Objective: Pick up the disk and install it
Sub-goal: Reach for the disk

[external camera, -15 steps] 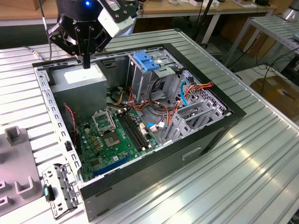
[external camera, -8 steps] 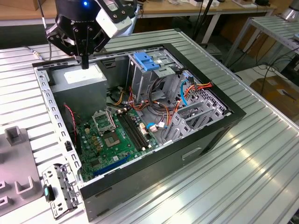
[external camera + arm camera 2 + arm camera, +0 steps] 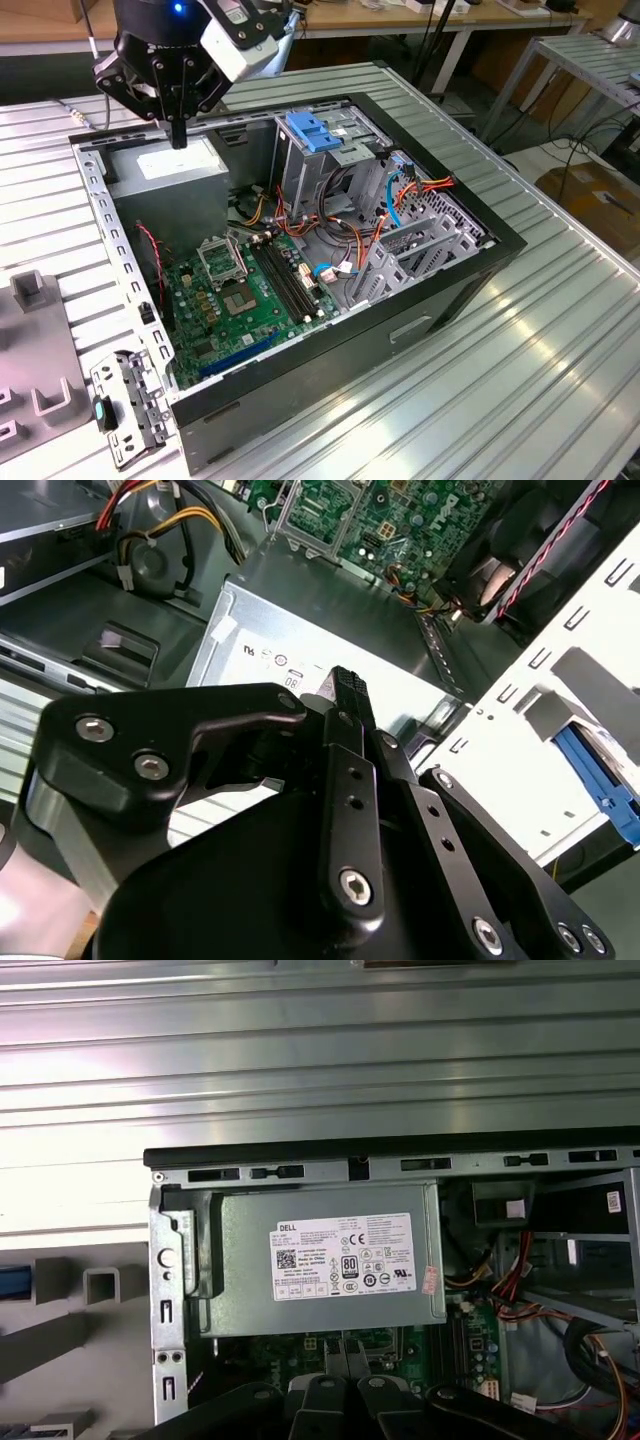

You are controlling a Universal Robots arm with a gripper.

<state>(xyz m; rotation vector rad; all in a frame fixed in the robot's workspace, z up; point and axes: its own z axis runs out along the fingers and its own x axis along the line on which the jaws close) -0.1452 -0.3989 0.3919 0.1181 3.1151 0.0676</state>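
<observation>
The pincer, in the exterior view, hangs closed and empty over the power supply. In the second wrist view, we judge the blue strip beyond the case wall to be the disk, well apart. In the first wrist view, its blue edge lies at the fixture; long axis unclear.

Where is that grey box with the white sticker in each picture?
Exterior view: grey box in a corner of the case, exterior view's left.
Second wrist view: grey box beyond the gripper.
First wrist view: grey box mid-picture.
Shared landmark: green circuit board beside it.
</observation>
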